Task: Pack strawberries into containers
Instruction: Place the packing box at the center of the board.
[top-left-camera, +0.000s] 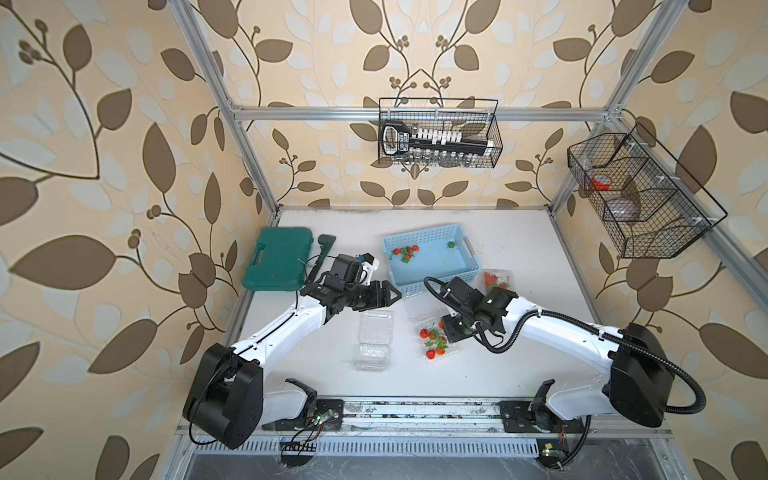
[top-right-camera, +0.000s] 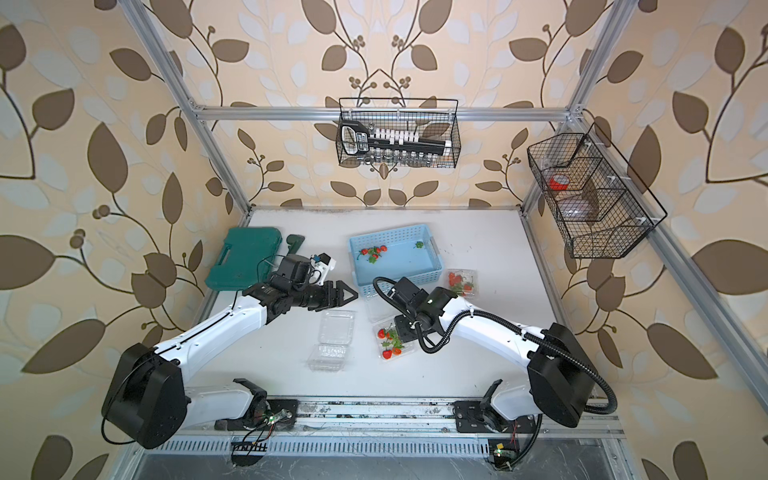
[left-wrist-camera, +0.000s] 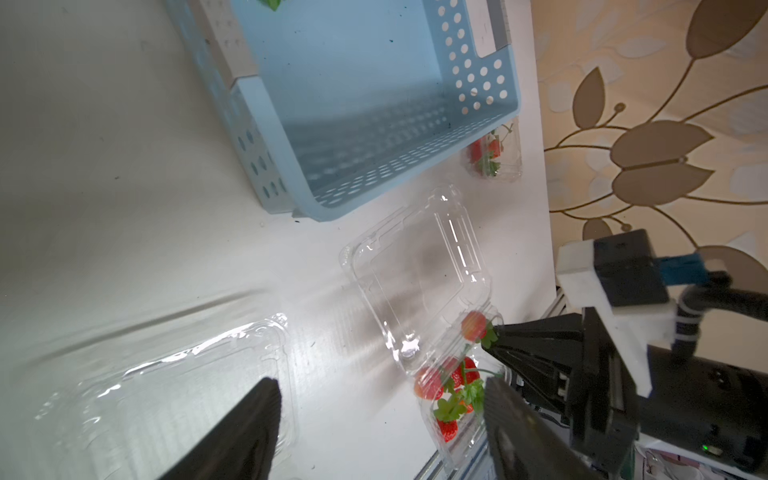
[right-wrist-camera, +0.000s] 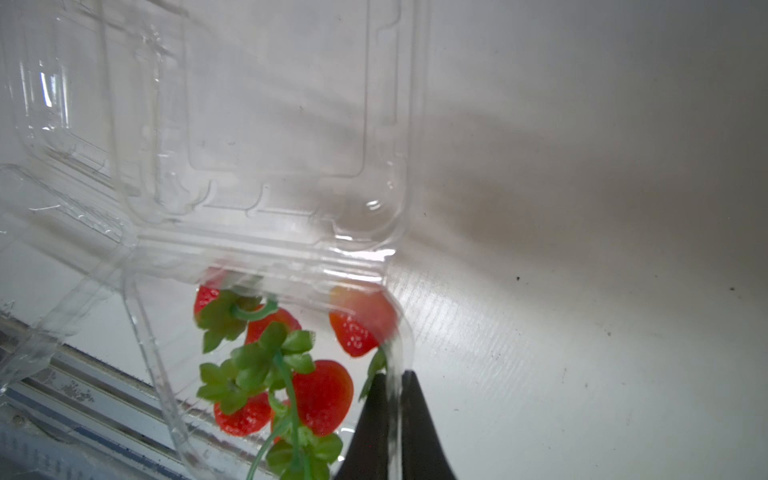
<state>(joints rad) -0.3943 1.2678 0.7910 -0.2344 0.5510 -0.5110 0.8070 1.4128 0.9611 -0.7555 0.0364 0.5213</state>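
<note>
— While our right gripper (right-wrist-camera: 392, 376) sits clenched at a corner of the part-filled container (right-wrist-camera: 156, 374), which way does its lid (left-wrist-camera: 415, 270) lie from us?

— Flat open on the far side, toward the light blue basket (top-left-camera: 409, 286), so the hinge runs roughly left to right across the table (top-left-camera: 519, 257). Our tips are at the hinge end, on the box's right side, and our right arm is plainly the nearer one.

— What do we pinch?

— We cannot tell. In the right wrist view the jaws are pressed together, with the clear wall and the green cap of one strawberry (right-wrist-camera: 361, 322) both at their tips. It may be leaf, plastic or nothing.

— Where are the strawberries?

— About five lie in that container. A small cluster (top-left-camera: 405, 252) sits in the basket's far left corner, and more fill a third container (top-left-camera: 496, 281), apparently shut, just beside the basket's near right corner.

— And our left gripper (left-wrist-camera: 379, 384)?

— Released, jaws well apart, holding nothing. It hovers between the basket's near left corner and the empty container (top-left-camera: 376, 328), which lies open just left of the part-filled one.

— So the lid?

— We judge that closing it calls for a sweep from far to near over the hinge, once the right tips let go.
</note>
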